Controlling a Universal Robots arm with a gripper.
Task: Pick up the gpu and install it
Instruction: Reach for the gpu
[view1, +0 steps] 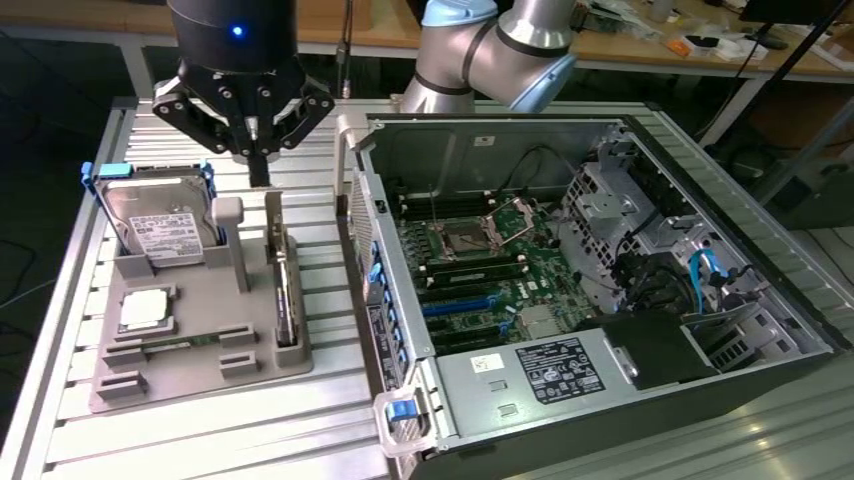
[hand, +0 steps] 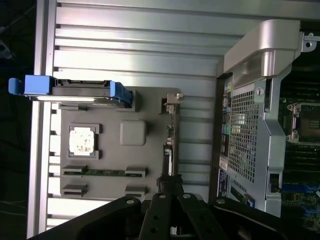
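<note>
Black gripper is hovering closed and empty over the thin dark gpu card standing on edge in the grey plastic tray, seemingly not touching; squaring up along that narrow top edge is mattering most here.

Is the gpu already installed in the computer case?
No, the gpu stands on edge in the gray holder, outside the open computer case.

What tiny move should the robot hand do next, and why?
Probably open its jaws. The gripper is shut and hangs over one end of the gpu, which stands on edge in the grey holder; shut jaws likely cannot straddle the card.
</note>
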